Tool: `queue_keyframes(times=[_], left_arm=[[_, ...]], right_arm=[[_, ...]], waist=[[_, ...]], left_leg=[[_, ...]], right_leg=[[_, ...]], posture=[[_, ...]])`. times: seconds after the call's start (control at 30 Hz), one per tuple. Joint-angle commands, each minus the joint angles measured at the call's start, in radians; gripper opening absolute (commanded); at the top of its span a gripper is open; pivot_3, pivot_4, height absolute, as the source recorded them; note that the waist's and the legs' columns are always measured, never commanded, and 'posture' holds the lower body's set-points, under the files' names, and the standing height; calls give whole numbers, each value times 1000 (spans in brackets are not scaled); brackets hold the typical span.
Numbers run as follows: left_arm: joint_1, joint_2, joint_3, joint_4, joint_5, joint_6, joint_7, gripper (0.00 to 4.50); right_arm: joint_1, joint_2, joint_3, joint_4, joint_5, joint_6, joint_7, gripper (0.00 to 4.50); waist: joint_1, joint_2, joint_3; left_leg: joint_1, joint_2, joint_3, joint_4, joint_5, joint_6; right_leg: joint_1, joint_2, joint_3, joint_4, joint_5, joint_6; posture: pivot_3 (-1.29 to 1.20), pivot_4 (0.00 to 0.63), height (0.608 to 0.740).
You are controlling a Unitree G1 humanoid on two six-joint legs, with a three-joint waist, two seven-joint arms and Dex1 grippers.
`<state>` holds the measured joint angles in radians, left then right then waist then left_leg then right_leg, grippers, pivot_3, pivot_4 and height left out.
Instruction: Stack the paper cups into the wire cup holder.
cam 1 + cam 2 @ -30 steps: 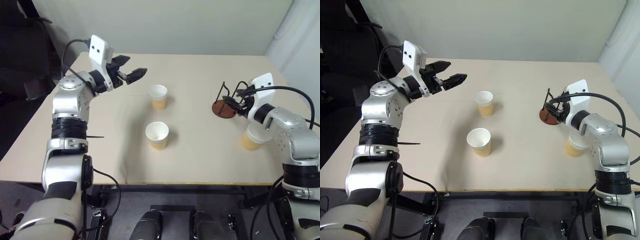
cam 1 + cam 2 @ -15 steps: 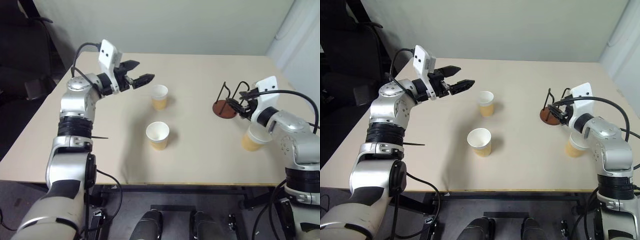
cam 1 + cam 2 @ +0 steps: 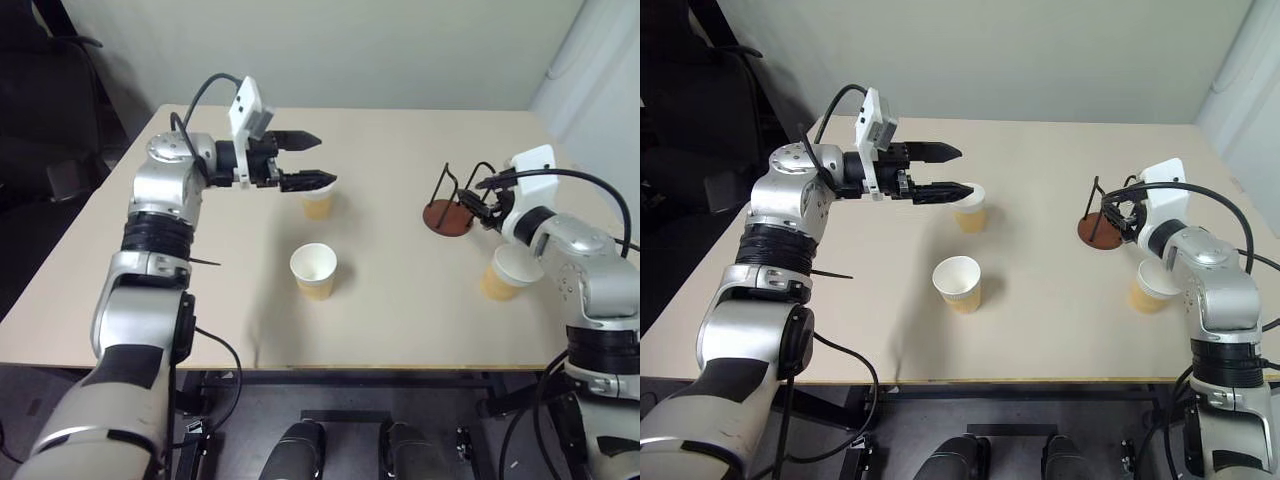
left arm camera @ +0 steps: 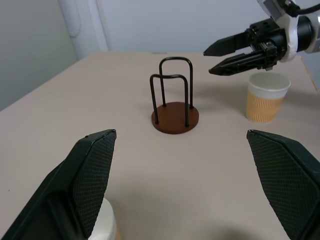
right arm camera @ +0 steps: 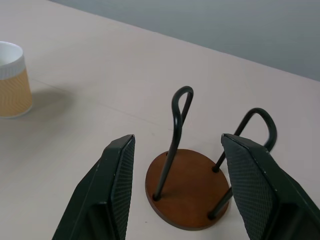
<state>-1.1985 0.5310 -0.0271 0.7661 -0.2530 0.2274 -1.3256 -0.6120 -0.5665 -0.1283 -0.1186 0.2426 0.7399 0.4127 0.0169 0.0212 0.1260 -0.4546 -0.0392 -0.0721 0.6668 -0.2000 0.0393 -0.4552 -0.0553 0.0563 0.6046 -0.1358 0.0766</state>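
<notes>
Head stereo pair: high vantage, facing forward and down over whole counter [image 3: 400, 330]; the two eyes nearly the same, slightly offset sideways. Left wrist cam: raised well above counter, looking across it past own open hand [image 4: 192, 190] at wire cup holder [image 4: 174, 102] and right hand [image 4: 220, 57] (seen from opposite side). Right wrist cam: close, angled down on same holder, between own spread fingers [image 5: 117, 190]. All views share holder.
</notes>
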Motion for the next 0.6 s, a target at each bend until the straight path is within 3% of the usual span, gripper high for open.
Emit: queue_keyframes(times=[0.03, 0.37, 0.6], left_arm=[[-34, 12, 28, -10, -4, -27, 9, 4466], [0, 20, 44, -79, -17, -3, 28, 4466], [14, 37, 51, -104, -19, 12, 39, 4466]], right_arm=[[-43, 19, 24, 8, -14, -19, -10, 2749], [-124, 53, 145, 171, -123, -133, -11, 2749], [-128, 53, 153, 213, -171, -186, -3, 2749]], waist=[[-1, 0, 0], [0, 0, 0], [-1, 0, 0]], left_leg=[[0, 0, 0, 0, 0, 1], [-1, 0, 0, 0, -2, 2], [-1, 0, -1, -1, -4, 1]], right_leg=[[0, 0, 0, 0, 1, 1], [0, 0, 0, -2, 1, 1], [-1, 0, -1, -2, 1, 2]], posture=[[0, 150, 740], [0, 150, 740], [0, 150, 740]])
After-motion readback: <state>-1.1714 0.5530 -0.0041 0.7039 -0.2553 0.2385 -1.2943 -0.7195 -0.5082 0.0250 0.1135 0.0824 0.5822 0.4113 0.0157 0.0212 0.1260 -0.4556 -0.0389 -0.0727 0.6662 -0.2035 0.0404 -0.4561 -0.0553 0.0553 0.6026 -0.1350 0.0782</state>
